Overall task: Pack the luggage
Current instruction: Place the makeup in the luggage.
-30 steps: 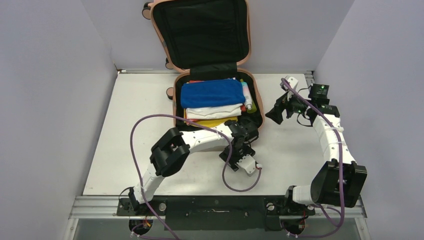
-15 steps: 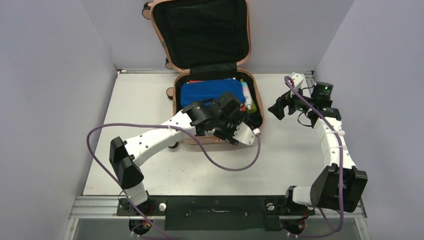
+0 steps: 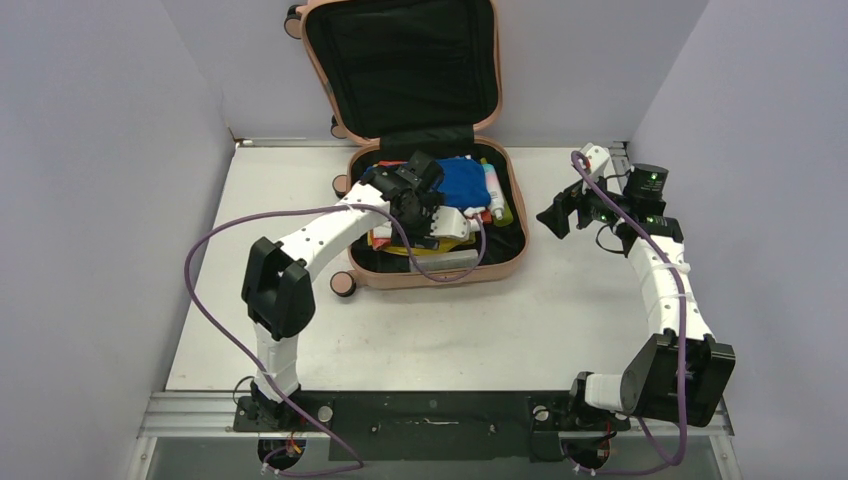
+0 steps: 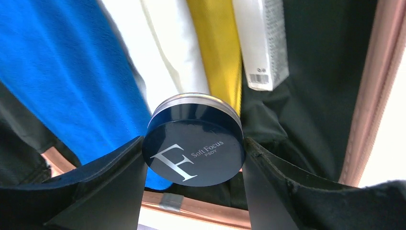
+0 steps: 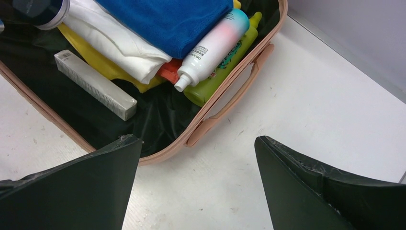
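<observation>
While over luggage (image 4: pixel 368 96), jar (image 4: pixel 194 153): "F Soft Focus", perhaps "PSDY"

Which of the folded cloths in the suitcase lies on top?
The blue fluffy towel; the white folded cloth and the yellow folded cloth lie beneath it.

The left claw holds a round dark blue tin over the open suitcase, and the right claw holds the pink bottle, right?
No: the right claw is open and empty; the pink bottle lies in the suitcase, as the right wrist view shows. The left claw does hold the tin.
</observation>
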You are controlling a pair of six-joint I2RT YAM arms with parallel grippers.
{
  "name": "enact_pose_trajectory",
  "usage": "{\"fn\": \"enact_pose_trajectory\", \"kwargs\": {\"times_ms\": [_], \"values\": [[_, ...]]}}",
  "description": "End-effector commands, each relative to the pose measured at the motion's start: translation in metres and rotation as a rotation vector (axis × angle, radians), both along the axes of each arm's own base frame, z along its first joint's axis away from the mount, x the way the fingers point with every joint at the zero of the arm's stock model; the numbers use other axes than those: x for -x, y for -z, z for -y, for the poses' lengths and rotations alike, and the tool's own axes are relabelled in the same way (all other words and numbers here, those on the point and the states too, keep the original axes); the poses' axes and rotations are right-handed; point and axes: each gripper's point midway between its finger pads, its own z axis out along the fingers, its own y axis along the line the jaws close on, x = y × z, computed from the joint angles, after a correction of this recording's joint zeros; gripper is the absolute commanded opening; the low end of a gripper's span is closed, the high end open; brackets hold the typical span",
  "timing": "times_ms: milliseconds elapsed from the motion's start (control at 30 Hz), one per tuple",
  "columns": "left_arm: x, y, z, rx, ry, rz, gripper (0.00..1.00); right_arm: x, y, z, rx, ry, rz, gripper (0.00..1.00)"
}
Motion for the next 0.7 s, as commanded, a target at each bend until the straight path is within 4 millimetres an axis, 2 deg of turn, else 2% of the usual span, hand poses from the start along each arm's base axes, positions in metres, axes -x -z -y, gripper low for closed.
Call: {"fn": "enact_pose_trajectory", "kwargs": {"times_ms": [0,167,400,533,667], "values": [[0.034,0.005,-0.015,-0.046,0.05,-0.116,0.4,-0.003,-0.011,-0.001,-0.006,-0.017,0.06,0.92],[0.058,0.024,-0.03,-0.102,0.082,-0.202,0.4,-0.004,-0.009,-0.002,-0.013,-0.02,0.051,0.92],[0.058,0.052,-0.038,-0.163,0.05,-0.244,0.41,-0.003,-0.009,-0.003,-0.021,-0.026,0.045,0.92],[0.054,0.059,-0.036,-0.182,0.03,-0.253,0.55,-0.003,-0.009,-0.004,-0.022,-0.027,0.046,0.92],[0.043,0.054,-0.031,-0.154,0.016,-0.202,0.69,-0.003,-0.009,-0.004,-0.024,-0.029,0.044,0.92]]}}
